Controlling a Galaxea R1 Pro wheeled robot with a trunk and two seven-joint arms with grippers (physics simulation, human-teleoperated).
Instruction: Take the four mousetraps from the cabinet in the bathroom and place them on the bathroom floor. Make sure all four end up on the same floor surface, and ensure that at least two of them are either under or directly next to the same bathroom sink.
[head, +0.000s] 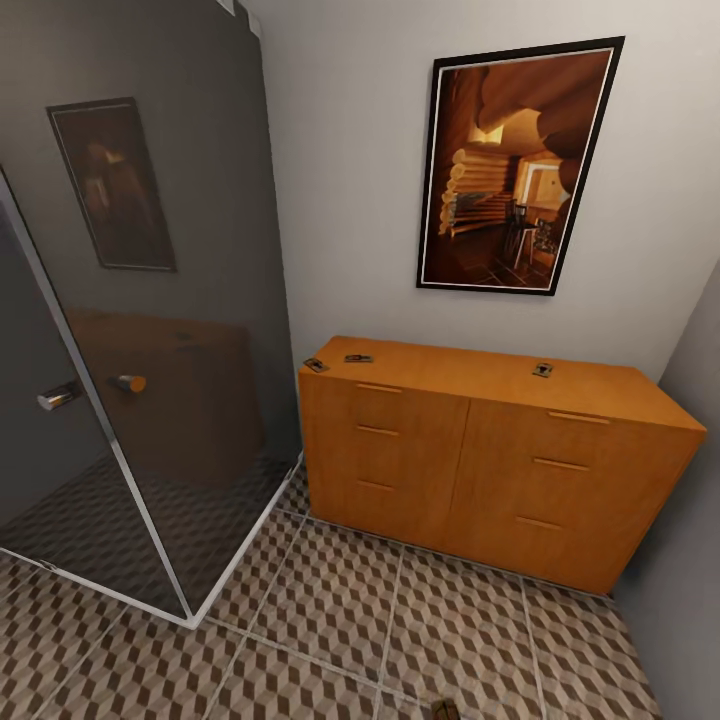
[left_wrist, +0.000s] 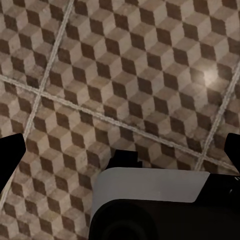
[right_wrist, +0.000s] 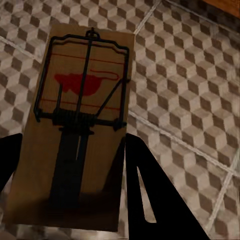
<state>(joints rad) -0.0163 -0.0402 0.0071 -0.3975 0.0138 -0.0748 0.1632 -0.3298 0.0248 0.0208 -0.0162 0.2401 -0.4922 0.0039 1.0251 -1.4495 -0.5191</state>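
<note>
Three mousetraps lie on top of the orange-brown cabinet (head: 500, 450): one at its left corner (head: 316, 365), one just beside it (head: 358, 358), and one toward the right (head: 543, 370). A fourth mousetrap (right_wrist: 80, 115), a tan board with a dark spring bar and a red mark, is clamped between the dark fingers (right_wrist: 150, 190) of my right gripper (right_wrist: 75, 145), above the bathroom floor (right_wrist: 190, 100). My left gripper (left_wrist: 122, 147) is open over the cube-patterned tiles with nothing in it. The sink is out of view.
A dark glass shower enclosure (head: 150, 350) with a metal handle (head: 60, 397) stands left of the cabinet, and its corner juts onto the floor. A grey wall (head: 690, 560) closes the right side. A framed picture (head: 515, 165) hangs above the cabinet. Open tiled floor (head: 400, 630) lies before the drawers.
</note>
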